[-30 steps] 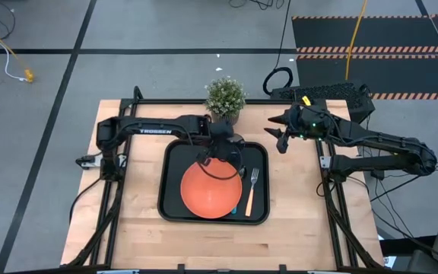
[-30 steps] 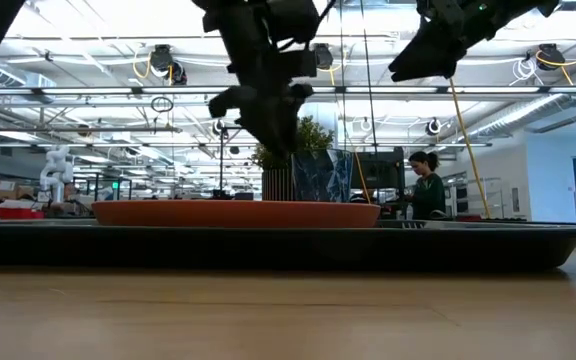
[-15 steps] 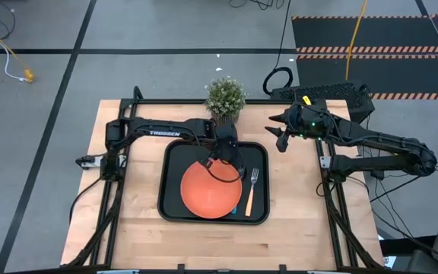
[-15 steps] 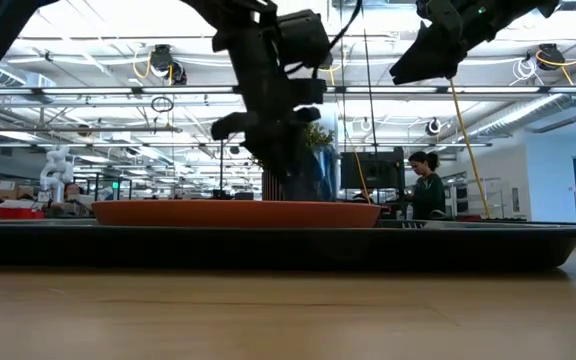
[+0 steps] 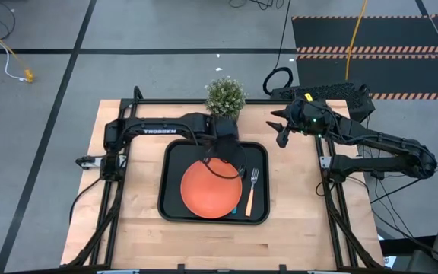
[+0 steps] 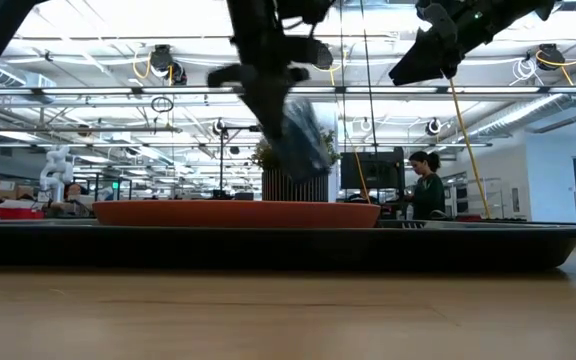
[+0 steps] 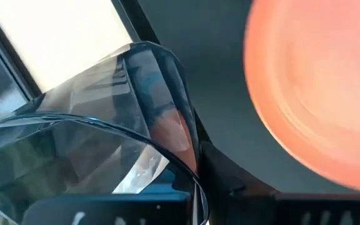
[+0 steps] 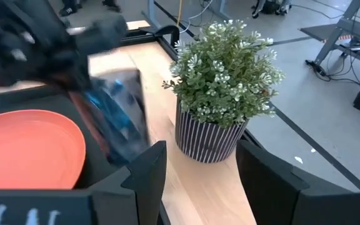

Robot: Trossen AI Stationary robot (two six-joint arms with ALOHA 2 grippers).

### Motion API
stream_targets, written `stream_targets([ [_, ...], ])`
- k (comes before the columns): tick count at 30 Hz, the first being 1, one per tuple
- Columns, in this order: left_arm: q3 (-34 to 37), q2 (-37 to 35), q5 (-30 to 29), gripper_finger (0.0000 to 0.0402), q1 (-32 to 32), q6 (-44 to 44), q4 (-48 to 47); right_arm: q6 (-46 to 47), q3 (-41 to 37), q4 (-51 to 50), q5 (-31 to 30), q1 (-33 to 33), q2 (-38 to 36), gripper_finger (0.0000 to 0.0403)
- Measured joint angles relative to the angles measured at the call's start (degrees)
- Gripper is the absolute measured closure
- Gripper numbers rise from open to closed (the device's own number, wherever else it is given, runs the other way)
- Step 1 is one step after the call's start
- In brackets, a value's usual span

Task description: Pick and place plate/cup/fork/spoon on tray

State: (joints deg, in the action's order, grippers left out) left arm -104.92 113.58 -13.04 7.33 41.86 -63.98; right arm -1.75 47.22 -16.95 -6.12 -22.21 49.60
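Observation:
The dark translucent cup [image 6: 305,137] hangs tilted above the far part of the black tray [image 5: 164,176], with my left gripper [image 5: 223,149] shut on it. In the high view the gripper hides the cup. The orange plate [image 5: 211,189] lies flat in the tray. The fork [image 5: 251,190] lies to its right, and the spoon's blue handle [image 5: 235,205] shows at the plate's edge. My right gripper [image 5: 278,132] hovers open and high off the tray's far right corner, with nothing between its fingers. My left gripper holds the cup by its wall near the rim [image 7: 181,145]. One dark finger [image 7: 225,179] lies against the outside of the wall; the other is hidden behind the glass. The fingers come steeply from above. The cup hangs tilted below them, clear of the tray and plate.
A potted green plant [image 5: 224,97] in a striped pot stands on the table just beyond the tray's far edge, close to the lifted cup. Bare wooden tabletop [image 5: 135,213] lies left, right and in front of the tray. A person [image 6: 428,185] stands far off in the room.
My left gripper dropped over the cup standing in the tray's far part, shut on it and rose. The cup, upright on the tray before, now hangs tilted above the plate's level.

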Motion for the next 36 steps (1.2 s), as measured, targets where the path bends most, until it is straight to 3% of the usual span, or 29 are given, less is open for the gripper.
stream_targets([
  [4,-3.6,-0.1,-0.1,0.0392,-0.7,-7.3,-13.8,-0.2,-0.8,0.1,0.1,-0.3,0.0,0.022],
  [9,-2.8,0.0,1.5,0.0393,-0.1,-18.9,-26.3,0.0,-1.3,0.1,0.1,-0.3,0.0,0.022],
  [20,10.2,-2.9,2.5,0.0391,1.9,-30.1,-22.3,1.0,-1.3,-1.7,0.1,-0.3,0.0,0.022],
  [31,22.8,-15.7,6.9,0.039,1.6,-37.7,-11.9,1.0,-1.3,-2.2,0.2,-0.3,0.0,0.022],
  [36,27.7,-17.9,7.5,0.0394,-0.1,-39.7,-10.9,0.9,-1.3,-1.7,0.0,-0.3,0.0,0.022],
])
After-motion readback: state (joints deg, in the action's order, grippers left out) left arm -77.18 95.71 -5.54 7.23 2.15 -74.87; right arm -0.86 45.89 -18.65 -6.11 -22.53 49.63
